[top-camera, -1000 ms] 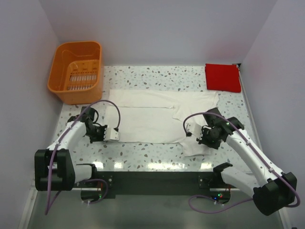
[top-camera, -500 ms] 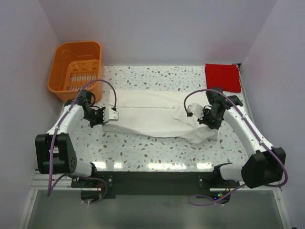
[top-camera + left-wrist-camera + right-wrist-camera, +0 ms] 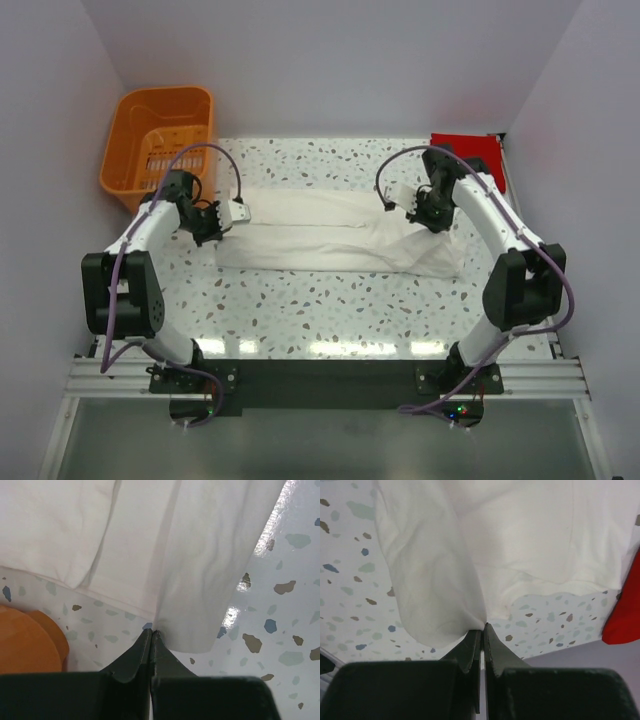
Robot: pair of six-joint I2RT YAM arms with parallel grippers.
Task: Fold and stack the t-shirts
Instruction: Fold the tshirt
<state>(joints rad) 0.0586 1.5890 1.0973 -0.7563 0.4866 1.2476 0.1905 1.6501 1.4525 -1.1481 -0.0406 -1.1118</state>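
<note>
Both left pincer (image 3: 151,632) and right pincer (image 3: 482,627) clamp tight on cream t-shirt (image 3: 320,236).

What my feeds leave me blind to

From above, the right arm (image 3: 500,225) covers part of the red t-shirt (image 3: 480,148), and the right wrist camera clips it at the frame's right edge, leaving a sliver. The cream-white t-shirt (image 3: 330,232) runs off the top of both wrist views, so neither shows me its outline. In the left wrist view an orange shape (image 3: 27,640), blurred and cut by the left edge, is something I cannot name for certain. How much cloth sits inside the pinched left hand (image 3: 151,632) and right hand (image 3: 482,627) is hidden by the fingers themselves.
</note>
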